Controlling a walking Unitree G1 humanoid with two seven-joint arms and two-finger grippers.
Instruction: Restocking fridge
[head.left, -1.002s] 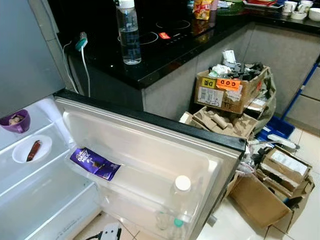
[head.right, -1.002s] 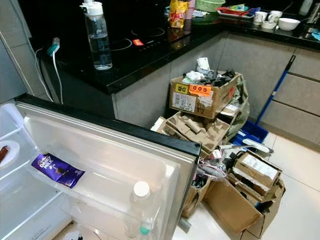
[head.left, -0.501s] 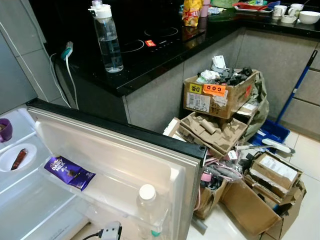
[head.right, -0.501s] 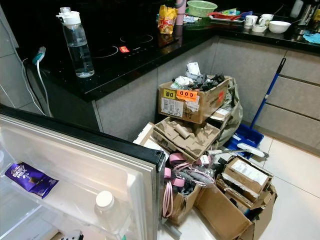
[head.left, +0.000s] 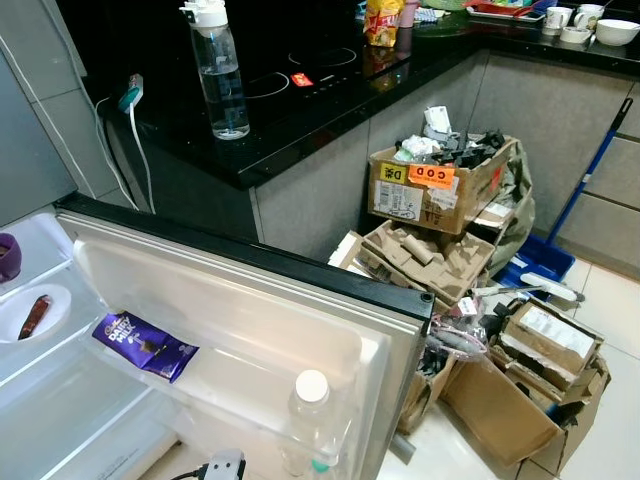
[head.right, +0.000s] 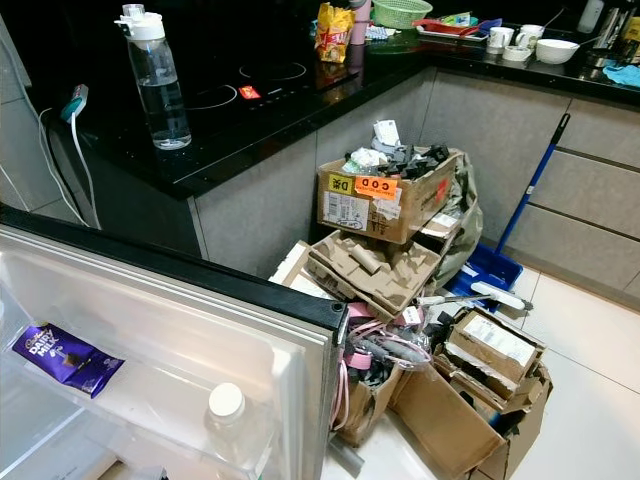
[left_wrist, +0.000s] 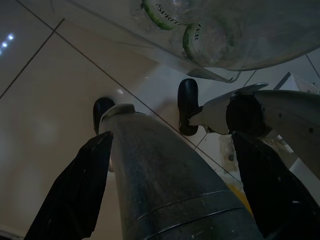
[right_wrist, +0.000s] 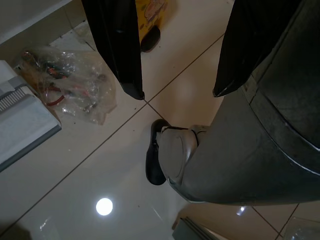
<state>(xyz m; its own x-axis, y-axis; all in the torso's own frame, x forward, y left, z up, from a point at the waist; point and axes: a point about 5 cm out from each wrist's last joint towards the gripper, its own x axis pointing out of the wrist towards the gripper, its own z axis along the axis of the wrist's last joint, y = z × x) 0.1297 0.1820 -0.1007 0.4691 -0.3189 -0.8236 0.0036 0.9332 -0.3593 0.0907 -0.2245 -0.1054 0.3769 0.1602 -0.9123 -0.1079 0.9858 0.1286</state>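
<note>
White plastic lines the open fridge door (head.left: 250, 310) that I see low in the head view, its black top edge running across the frame. Behind it stands the glossy black surface (head.left: 300, 110), carrying a clear water bottle with a white cap (head.left: 218, 70). To the right, a heap of brown cardboard boxes (head.left: 440, 185) spills over the pale tiled floor (right_wrist: 65, 170).

On the door shelf lies a purple chocolate bar wrapper (head.left: 143, 345), and farther along the same shelf stands a clear plastic bottle with a white cap (head.left: 311, 410). Inside the fridge I make out a small white dish (head.left: 35, 312) and a purple cup (head.left: 8, 257).

Both arms hang low beside the robot's legs. My left pincer (left_wrist: 167, 160) has its fingers spread wide, empty, just under the door shelf with its bottles. My right pincer (right_wrist: 177, 82) is likewise spread and empty, over the floor, well apart from the fridge goods.
</note>
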